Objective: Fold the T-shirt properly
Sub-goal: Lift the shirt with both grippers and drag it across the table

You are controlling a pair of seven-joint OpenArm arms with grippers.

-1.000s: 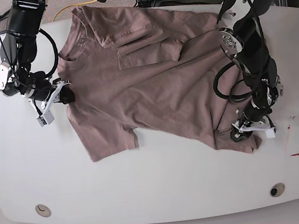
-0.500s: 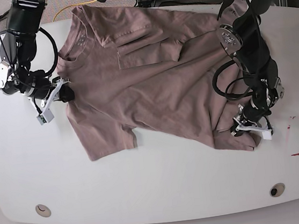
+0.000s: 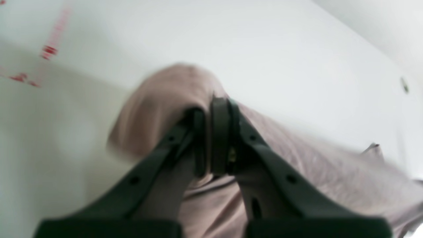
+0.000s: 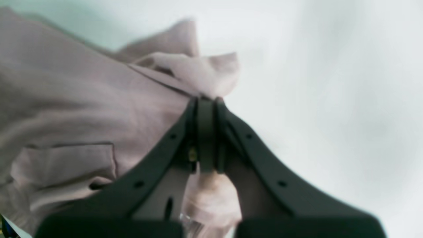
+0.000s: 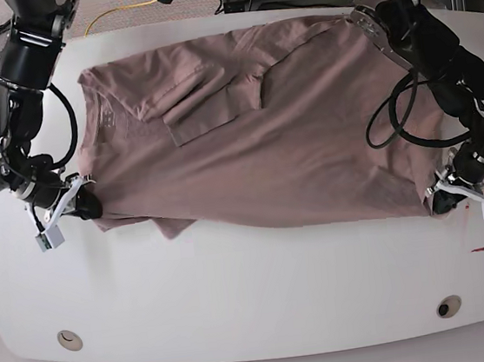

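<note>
Base view: a mauve T-shirt (image 5: 272, 134) lies stretched across a white surface (image 5: 255, 293). The left end effector (image 5: 448, 197) pinches the hem corner, the right end effector (image 5: 81, 202) the opposite edge. One sleeve (image 5: 201, 94) lies folded over the chest.

Left wrist view: the left end effector (image 3: 211, 132) is clenched on a bunched fold of T-shirt (image 3: 172, 96). The bite looks shallow, so a hard pull could slip the thin cloth free.

Right wrist view: the right end effector (image 4: 206, 132) is clenched on a small tuft of T-shirt (image 4: 99, 109). Uneven tension between the arms would likely skew or wrinkle the fold.
</note>
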